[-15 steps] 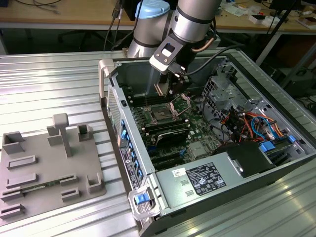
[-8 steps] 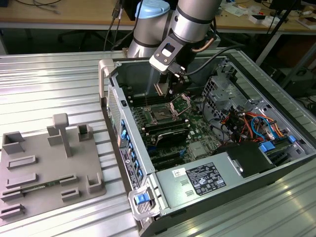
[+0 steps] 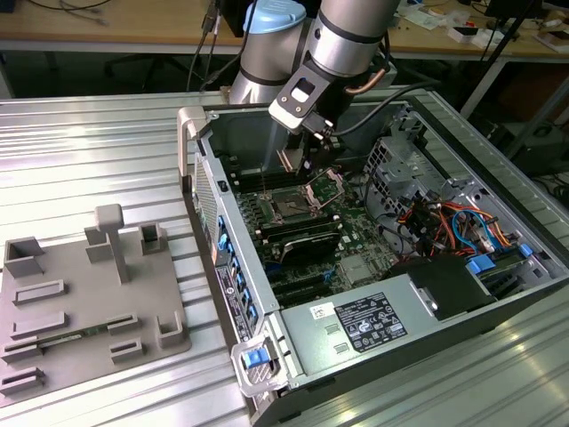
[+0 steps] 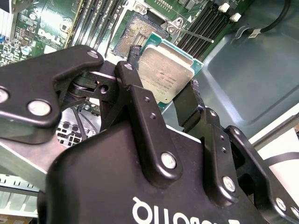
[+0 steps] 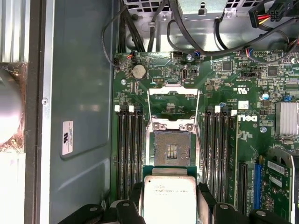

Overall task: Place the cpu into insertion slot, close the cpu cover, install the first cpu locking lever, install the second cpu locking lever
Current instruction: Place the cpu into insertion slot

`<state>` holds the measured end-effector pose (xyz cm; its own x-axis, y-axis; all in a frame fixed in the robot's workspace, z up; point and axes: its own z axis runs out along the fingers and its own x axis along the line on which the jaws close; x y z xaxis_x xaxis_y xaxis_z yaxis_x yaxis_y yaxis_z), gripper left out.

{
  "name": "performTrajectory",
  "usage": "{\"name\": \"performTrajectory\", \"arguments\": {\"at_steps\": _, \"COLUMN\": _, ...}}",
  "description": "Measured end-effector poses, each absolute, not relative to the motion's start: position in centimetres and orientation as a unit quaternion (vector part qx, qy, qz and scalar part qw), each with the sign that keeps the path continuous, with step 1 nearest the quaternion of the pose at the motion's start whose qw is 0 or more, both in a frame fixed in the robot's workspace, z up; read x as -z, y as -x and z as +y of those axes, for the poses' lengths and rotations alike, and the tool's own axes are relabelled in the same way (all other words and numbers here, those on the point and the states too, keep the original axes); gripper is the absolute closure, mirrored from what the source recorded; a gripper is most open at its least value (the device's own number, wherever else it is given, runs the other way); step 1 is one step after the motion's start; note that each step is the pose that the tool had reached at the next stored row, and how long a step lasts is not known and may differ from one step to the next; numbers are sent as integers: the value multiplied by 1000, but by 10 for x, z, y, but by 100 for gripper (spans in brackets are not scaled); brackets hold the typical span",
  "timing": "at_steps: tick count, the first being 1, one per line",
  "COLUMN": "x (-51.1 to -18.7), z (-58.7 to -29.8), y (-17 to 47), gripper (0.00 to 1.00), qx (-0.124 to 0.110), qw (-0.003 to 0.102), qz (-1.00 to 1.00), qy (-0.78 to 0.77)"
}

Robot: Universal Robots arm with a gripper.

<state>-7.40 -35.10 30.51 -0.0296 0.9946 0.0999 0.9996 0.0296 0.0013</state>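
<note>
The gripper (image 4: pixel 162 73) is clamped on the cpu (image 4: pixel 168 70), with one black finger (image 4: pixel 134 53) pressed to each of two opposite edges. The silver lid is turned up and the green edge of the board is visible beneath it. Dark print is carried on the lid; it is noted but not transcribed. The cpu is held clear of the insertion slot (image 5: pixel 172 148), just beside one edge of it and not seated. The slot's grey contact field is exposed inside a bright metal rim. The cpu cover (image 5: pixel 173 92) stands raised at the slot's opposite edge, beyond the contact field from the cpu. Two thin wire locking levers (image 5: pixel 198 136) are swung free, one along each remaining side of the slot. Banks of dark memory slots (image 5: pixel 131 154) flank the slot just outside the levers. A coin cell (image 5: pixel 138 71) sits beyond the cover, well apart from the slot. A white printed sticker (image 5: pixel 67 137) is fixed to the grey case wall (image 5: pixel 84 93), past the memory slots on that side. In the exterior view the arm (image 3: pixel 347 36) is lowered into the open computer case (image 3: pixel 462 294) over the slot. A large printed label (image 3: pixel 360 325) lies on the power supply, well apart from the slot.
</note>
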Motion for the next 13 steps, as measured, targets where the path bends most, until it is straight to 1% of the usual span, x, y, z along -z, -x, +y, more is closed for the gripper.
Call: {"name": "performTrajectory", "arguments": {"at_steps": 13, "x": -305, "z": -351, "y": 74, "gripper": 45, "qx": 39, "qw": 39, "qz": -716, "qy": 695}}
